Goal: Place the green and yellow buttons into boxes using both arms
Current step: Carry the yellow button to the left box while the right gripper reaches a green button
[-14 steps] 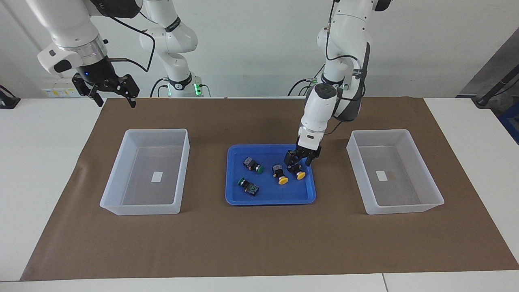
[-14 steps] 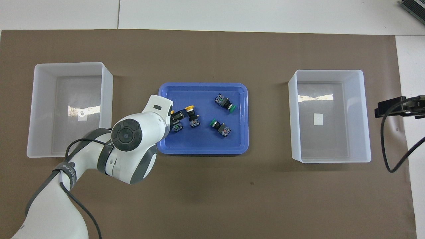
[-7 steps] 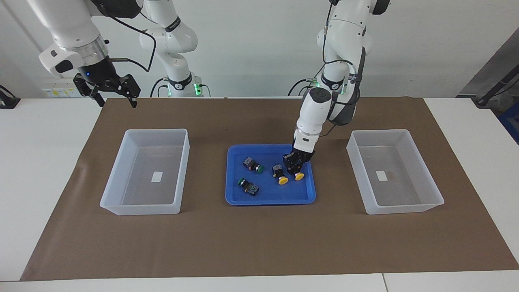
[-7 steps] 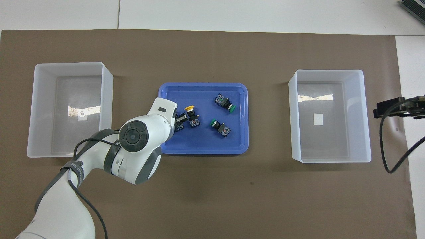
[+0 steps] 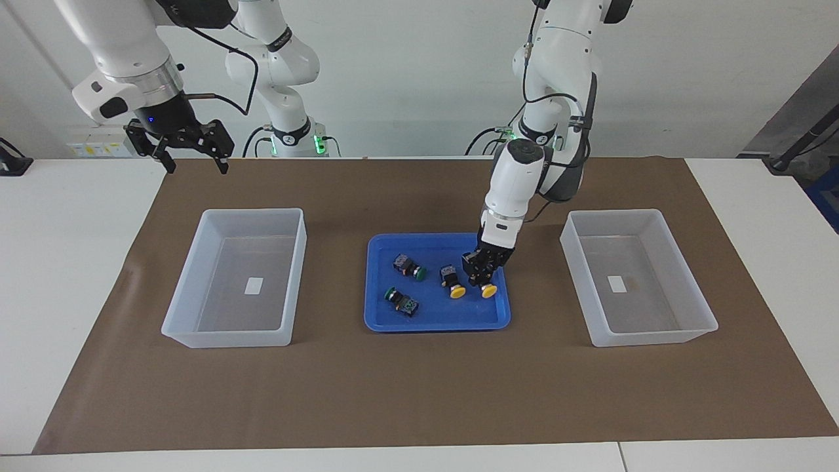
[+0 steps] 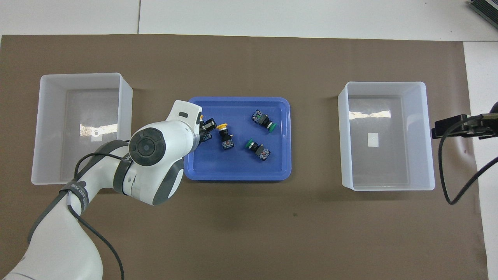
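While my left arm reaches down into the blue tray (image 5: 393, 324) at mid-table, my left gripper (image 5: 486, 270) is clamped on a yellow button (image 5: 488, 290) at the tray's end toward my left arm; its black body sits between my fingertips and its yellow cap points away from the robots; from overhead my wrist covers most of it, and only a sliver of yellow shows there beside the gripper (image 6: 205, 126).

The second yellow button (image 5: 453, 283) lies just beside the held one, cap also pointing away from the robots; it is apart from my fingers.

Two green buttons lie in the tray toward my right arm's end; one (image 5: 409, 266) lies nearer the robots, the other (image 5: 400, 300) farther from them.

One box (image 5: 577, 255) stands on the brown mat (image 5: 419, 393) beside the tray at my left arm's end; the other box (image 5: 298, 255) stands beside the tray at my right arm's end; each shows only a small white label inside.

My right arm waits; my right gripper (image 5: 191, 160) hangs raised with its fingers spread apart, over the mat at my right arm's end, holding nothing.
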You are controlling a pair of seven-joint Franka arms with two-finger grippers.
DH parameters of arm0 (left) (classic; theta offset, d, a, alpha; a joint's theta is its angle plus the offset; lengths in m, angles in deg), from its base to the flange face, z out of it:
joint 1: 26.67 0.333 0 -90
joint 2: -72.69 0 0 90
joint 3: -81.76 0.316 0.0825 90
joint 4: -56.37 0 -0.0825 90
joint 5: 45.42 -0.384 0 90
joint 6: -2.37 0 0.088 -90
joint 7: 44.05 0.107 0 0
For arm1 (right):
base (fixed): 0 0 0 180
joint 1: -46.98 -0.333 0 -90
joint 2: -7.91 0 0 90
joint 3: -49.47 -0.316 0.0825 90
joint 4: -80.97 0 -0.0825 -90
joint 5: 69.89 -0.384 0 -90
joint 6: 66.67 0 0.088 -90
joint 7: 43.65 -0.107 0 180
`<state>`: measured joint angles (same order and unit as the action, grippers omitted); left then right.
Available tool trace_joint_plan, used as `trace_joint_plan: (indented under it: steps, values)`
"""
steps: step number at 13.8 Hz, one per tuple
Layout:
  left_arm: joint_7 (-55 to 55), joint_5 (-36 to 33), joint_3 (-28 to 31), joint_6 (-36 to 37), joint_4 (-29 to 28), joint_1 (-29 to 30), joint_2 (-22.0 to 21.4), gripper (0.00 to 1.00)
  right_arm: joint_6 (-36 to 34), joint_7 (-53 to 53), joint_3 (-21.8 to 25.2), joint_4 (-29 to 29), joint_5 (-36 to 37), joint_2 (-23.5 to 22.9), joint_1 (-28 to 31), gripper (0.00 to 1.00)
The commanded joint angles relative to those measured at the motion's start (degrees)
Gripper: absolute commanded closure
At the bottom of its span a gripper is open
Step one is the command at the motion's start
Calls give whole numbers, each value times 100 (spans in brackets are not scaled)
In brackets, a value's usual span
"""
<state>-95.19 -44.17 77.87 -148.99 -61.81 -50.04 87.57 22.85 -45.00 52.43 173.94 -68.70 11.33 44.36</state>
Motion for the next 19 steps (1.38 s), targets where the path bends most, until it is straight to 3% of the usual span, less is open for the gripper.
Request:
trace_joint_plan:
  steps: [1,5,8,10,16,19]
  values:
    - [147,-63,-15,1025,802,394,-73,100,119,92,2,195,-75,168,24,0]
    - [1244,-36,-42,2520,1594,939,-196,100,442,101,-7,405,-293,168,-291,0]
    - [2351,138,-33,3531,2086,1334,-267,100,1669,74,-7,1115,-653,107,-896,0]
    - [3168,289,-33,3928,2237,1581,-293,100,1955,39,-7,1179,-690,-147,-1380,0]
    - [4779,289,20,4105,2176,2161,-372,100,2833,-163,-7,1267,-699,-1122,-2558,0]
    - [5577,280,29,3974,1782,2443,-530,100,3465,-111,-7,1477,-699,-1422,-2858,0]
